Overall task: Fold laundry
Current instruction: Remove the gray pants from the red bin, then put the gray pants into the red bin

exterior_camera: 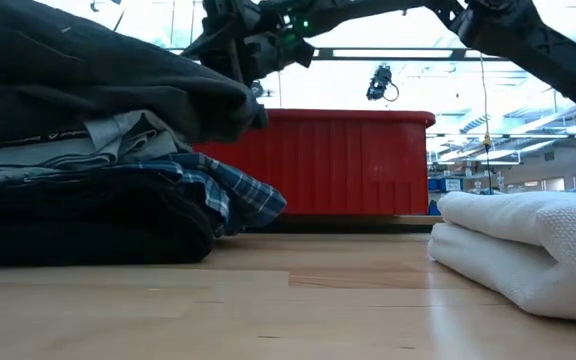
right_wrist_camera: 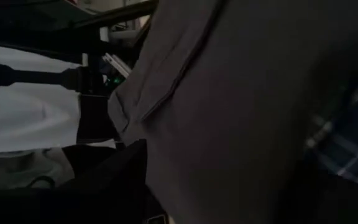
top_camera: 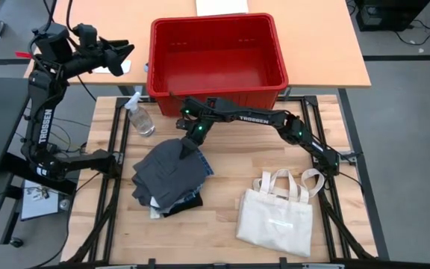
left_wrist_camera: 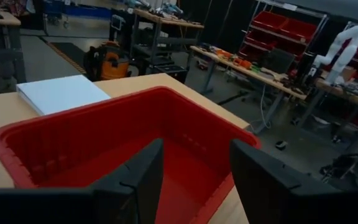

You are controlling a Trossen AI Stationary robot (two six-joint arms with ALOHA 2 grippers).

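The laundry [top_camera: 172,175] is lying in a loose stack on the wooden tabletop [top_camera: 222,183], near its middle and toward the left arm's side. A dark grey garment [top_camera: 166,166] is sitting on top, with a blue-and-white plaid garment [exterior_camera: 223,190] and a black garment [exterior_camera: 78,225] showing beneath it; in the low view a strip of light grey cloth [exterior_camera: 118,132] is peeking out between the layers.

The right pincer [top_camera: 187,147] is reaching across from the right arm's side and hanging at the far edge of the stack, right over the dark grey garment. In its wrist view the grey cloth is filling most of the picture, and the pincer is partly open.

The left pincer [left_wrist_camera: 194,180] is waiting well away from the stack, raised beyond the tabletop's far left corner, its fingers standing apart with nothing between them, pointing at the red bin [top_camera: 216,58].

A clear spray bottle [top_camera: 139,116] is standing near the bin's left corner. A cream tote bag [top_camera: 277,213] is lying flat on the right, apart from the laundry.
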